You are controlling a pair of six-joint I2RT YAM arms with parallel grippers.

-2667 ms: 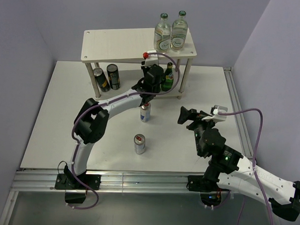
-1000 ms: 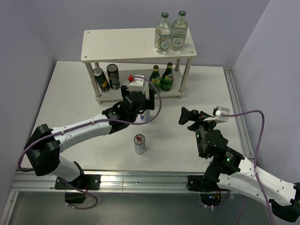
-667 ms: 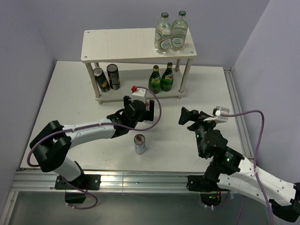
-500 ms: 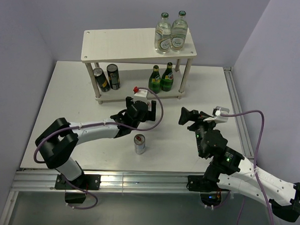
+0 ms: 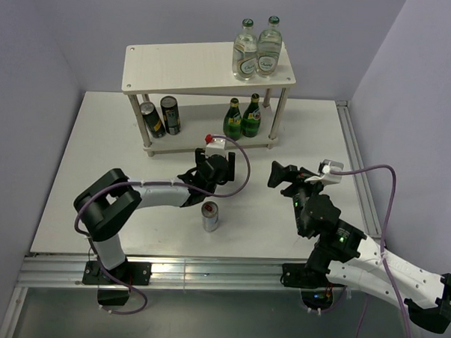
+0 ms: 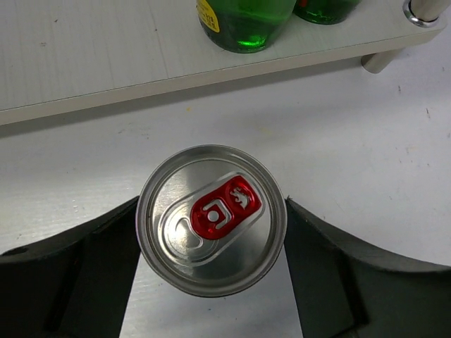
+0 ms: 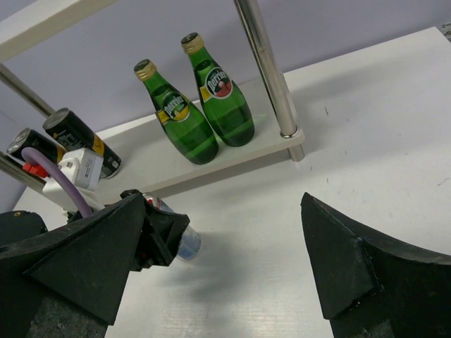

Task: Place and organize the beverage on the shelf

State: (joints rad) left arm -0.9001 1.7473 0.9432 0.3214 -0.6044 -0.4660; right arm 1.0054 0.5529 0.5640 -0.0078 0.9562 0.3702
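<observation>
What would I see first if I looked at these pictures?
A shiny can with a red tab sits between the fingers of the left gripper, near the middle of the wrist picture. Behind it, two green bottles stand on the bottom board of the shelf, and two clear bottles stand on its top board.

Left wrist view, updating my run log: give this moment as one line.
left gripper: straddles silver can, grip unclear | right gripper: open, empty | second can: on table
</observation>
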